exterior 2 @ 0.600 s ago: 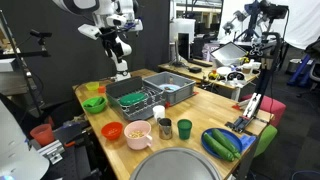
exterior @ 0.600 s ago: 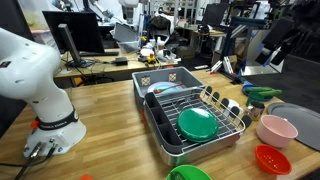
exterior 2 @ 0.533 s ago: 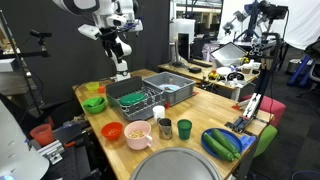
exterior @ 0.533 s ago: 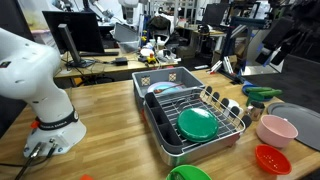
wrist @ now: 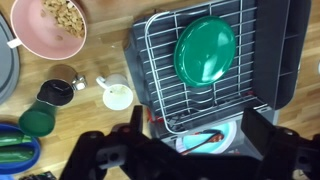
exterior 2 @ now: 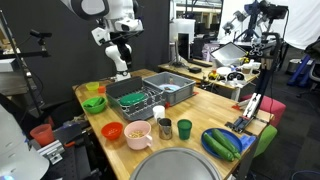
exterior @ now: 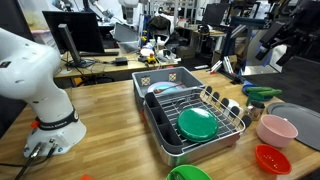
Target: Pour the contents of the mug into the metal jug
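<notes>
Nothing is done yet: the small white ceramic mug (wrist: 117, 96) stands ungrasped near the steel metal jug (wrist: 56, 92), the claw (wrist: 190, 135) spread empty overhead.

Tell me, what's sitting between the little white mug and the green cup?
The metal jug stands roughly between the mug and the green cup, seen in the wrist view.

**Arm raised high, gripper pointing straight down, nothing held.**

In an exterior view the white arm (exterior 2: 104, 9) bends in from the top edge, and its wrist turns down to the dark gripper (exterior 2: 118, 58), which hangs upright in the air. In an exterior view the arm's thick white base (exterior: 38, 78) stands at the left side. In the wrist view the gripper (wrist: 185, 150) shows its two dark fingers (wrist: 268, 140) spread wide apart.
</notes>
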